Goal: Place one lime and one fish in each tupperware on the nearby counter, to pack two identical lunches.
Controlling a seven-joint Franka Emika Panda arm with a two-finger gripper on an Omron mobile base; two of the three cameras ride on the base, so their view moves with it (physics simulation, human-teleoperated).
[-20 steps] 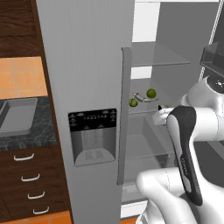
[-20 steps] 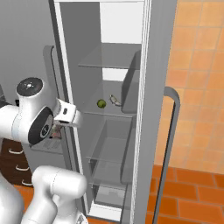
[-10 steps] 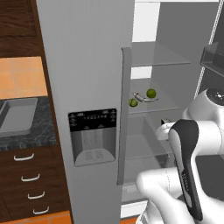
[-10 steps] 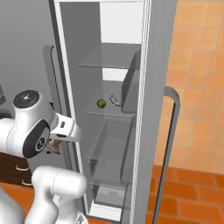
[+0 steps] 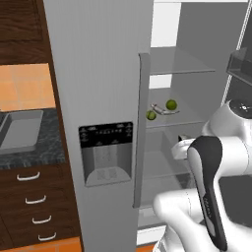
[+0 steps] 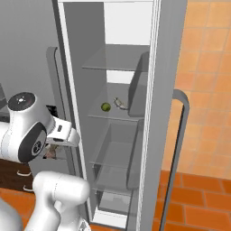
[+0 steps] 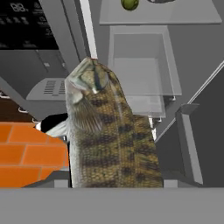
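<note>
Pincer grips a brownish mottled fish, whose head points away from the hand toward the open fridge. On the fridge's middle glass shelf lie two limes with a second slim fish between them; the right base view shows one lime beside that fish. Left of the closed fridge door with its dispenser, a light-grey tupperware tray rests on the dark marbled tabletop above wooden drawers.
</note>
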